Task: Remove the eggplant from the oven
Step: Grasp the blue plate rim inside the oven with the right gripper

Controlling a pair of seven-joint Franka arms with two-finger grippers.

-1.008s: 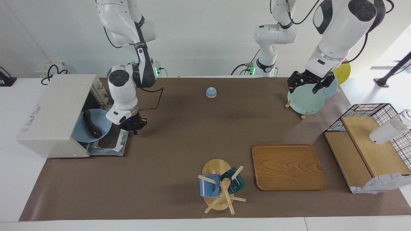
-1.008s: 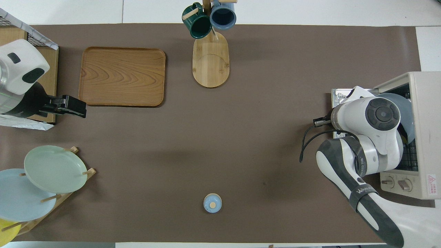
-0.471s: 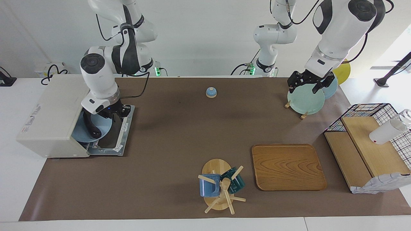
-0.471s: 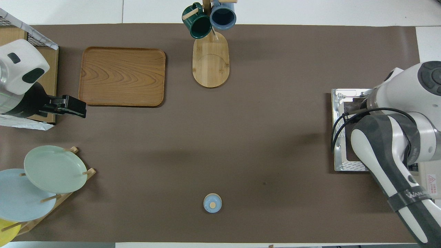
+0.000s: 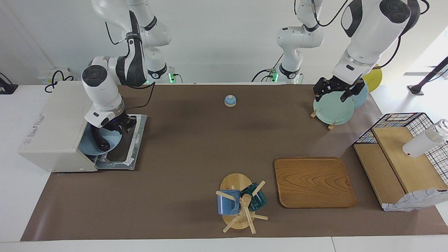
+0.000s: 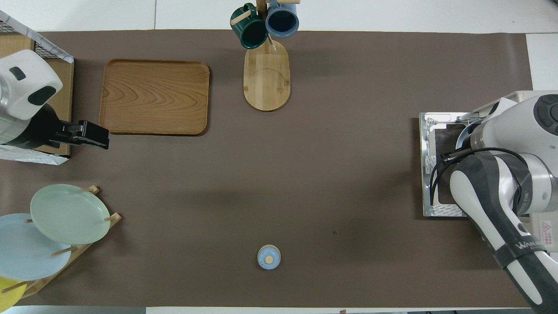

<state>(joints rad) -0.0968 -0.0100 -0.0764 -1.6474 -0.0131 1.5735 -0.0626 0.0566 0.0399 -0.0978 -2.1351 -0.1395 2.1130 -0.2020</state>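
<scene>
The cream-white oven (image 5: 52,126) stands at the right arm's end of the table with its door (image 5: 131,145) dropped flat. In its mouth a light blue plate (image 5: 105,146) carries the dark eggplant (image 5: 99,140). My right gripper (image 5: 121,126) hangs over the plate's rim, beside the eggplant's nearer end. In the overhead view the right arm hides the eggplant and only the oven (image 6: 538,102), its door (image 6: 436,174) and the plate's rim show. My left gripper (image 5: 335,96) waits open between the plate rack and the wire shelf.
A plate rack (image 5: 332,111) with green and blue plates stands at the left arm's end. A small blue bell (image 5: 230,100), a wooden tray (image 5: 313,182), a mug tree (image 5: 239,204) with two mugs, and a wire shelf (image 5: 402,154) with a white bottle share the table.
My right gripper has swung from the outer edge of the oven door in toward the oven mouth, and now hangs over the plate. The left arm has not moved.
</scene>
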